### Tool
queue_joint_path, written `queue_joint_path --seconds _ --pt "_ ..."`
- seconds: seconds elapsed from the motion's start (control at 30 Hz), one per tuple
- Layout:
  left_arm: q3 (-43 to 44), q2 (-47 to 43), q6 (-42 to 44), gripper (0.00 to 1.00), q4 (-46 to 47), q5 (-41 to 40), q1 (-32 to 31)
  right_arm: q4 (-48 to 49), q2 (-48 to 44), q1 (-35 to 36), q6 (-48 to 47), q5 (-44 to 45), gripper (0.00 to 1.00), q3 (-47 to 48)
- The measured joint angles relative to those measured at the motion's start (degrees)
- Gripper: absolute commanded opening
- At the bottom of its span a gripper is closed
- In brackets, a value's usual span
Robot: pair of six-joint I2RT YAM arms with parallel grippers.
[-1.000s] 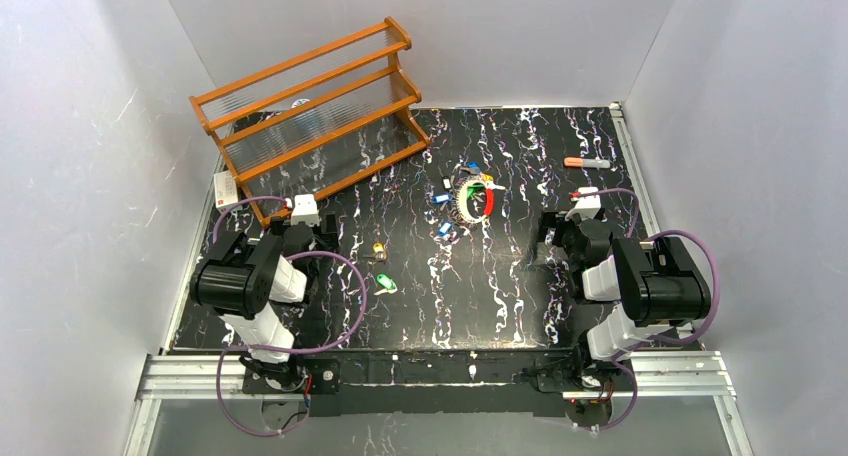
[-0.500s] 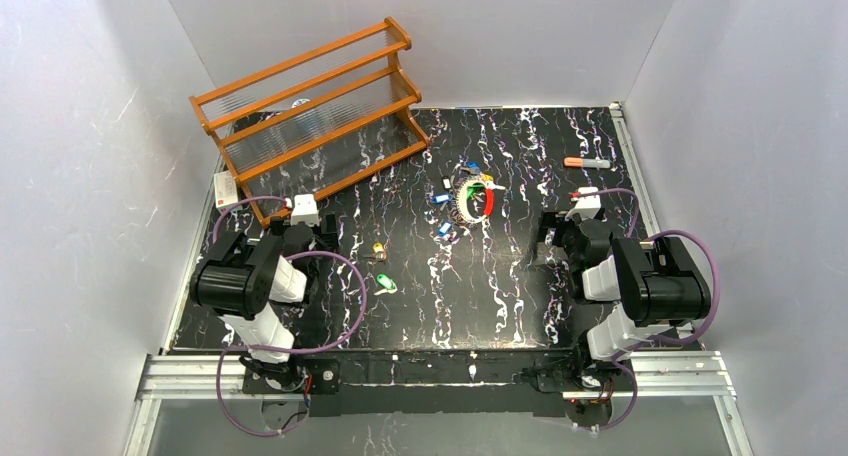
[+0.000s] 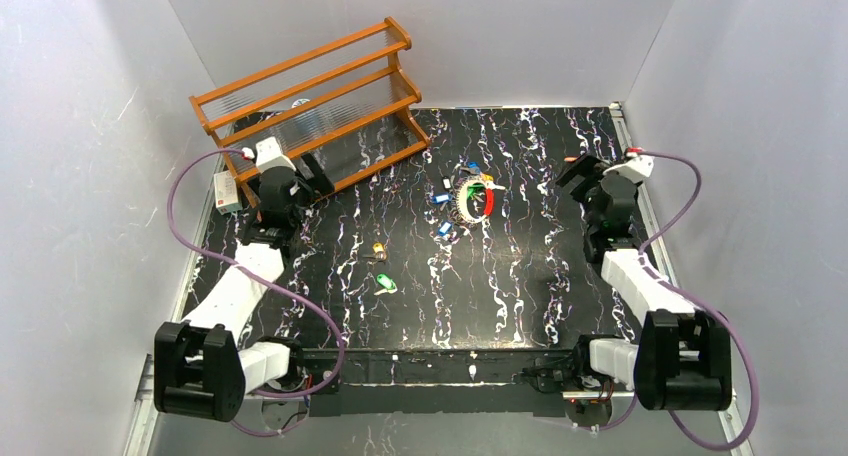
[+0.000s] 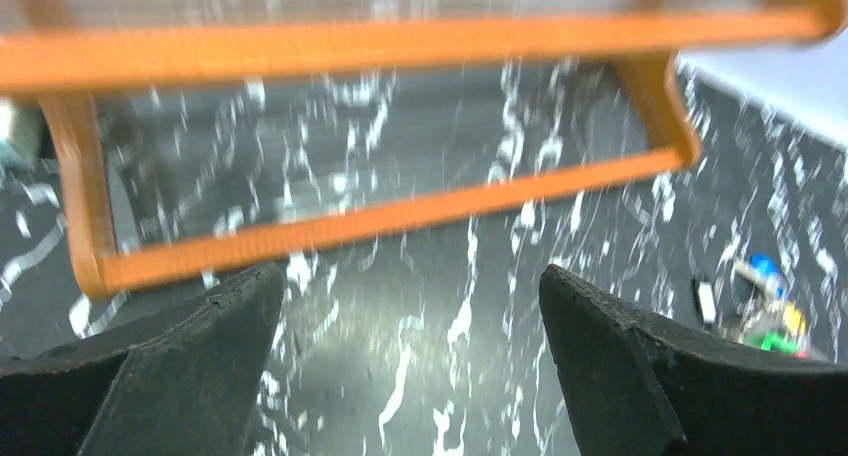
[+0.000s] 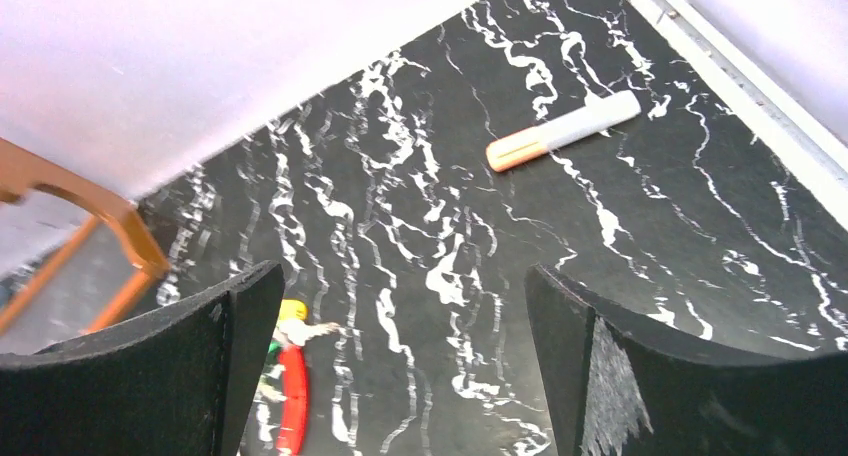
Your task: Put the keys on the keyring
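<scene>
The keyring [image 3: 472, 201], a cream-white ring with a red arc [image 5: 293, 396], lies at mid-table fringed with small coloured tags. Loose keys lie to its left: a green one [image 3: 385, 284], a yellow-orange one [image 3: 379, 248] and a blue one [image 3: 444, 230]. My left gripper [image 3: 312, 176] hovers open by the wooden rack, well left of the ring; its view [image 4: 410, 271] shows the ring's tags [image 4: 765, 316] blurred at the far right. My right gripper [image 3: 575, 172] hangs open to the right of the ring, and nothing sits between its fingers [image 5: 405, 271].
An orange wooden rack [image 3: 310, 106] stands tilted at the back left, close in front of the left gripper [image 4: 400, 216]. An orange-capped marker [image 5: 563, 131] lies beyond the right gripper near the table's right rail. A small white box [image 3: 225, 191] sits at the left edge.
Both arms have unfolded from their tucked pose and reached forward: the left up to the rack, the right toward the back right. Both grippers stayed open; keys and ring have not moved.
</scene>
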Motion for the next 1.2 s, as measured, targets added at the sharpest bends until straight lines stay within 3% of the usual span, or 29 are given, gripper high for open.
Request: queue_joint_path --seconds 0.13,0.23,0.53,0.8,1.1,1.2 --pt "0.9 2.2 -4.5 0.98 -11.5 6.8 0.2 -6.4 -2.3 -0.4 6.5 -2.9 0.99 3.2" --pt "-2.3 2.6 -8.0 0.98 -13.4 13.7 0.2 -9.9 0.3 -0.3 8.8 -9.4 0.99 3.7" --pt "-4.8 2.5 -15.6 0.98 -11.8 26.1 0.2 -20.3 22.8 5.2 8.5 -28.3 0.98 20.2" --pt "-4.8 -1.1 -15.5 0.98 -13.9 27.5 0.2 -27.7 32.3 18.8 1.9 -30.4 0.94 34.8" --pt "-5.3 -4.8 -14.3 0.98 -12.7 31.3 0.2 -35.3 44.3 19.8 -1.7 -30.0 0.91 41.9" --pt "-7.7 -5.9 -15.5 0.97 -10.3 32.2 0.2 -36.0 44.5 20.5 -2.5 -30.3 0.9 43.1"
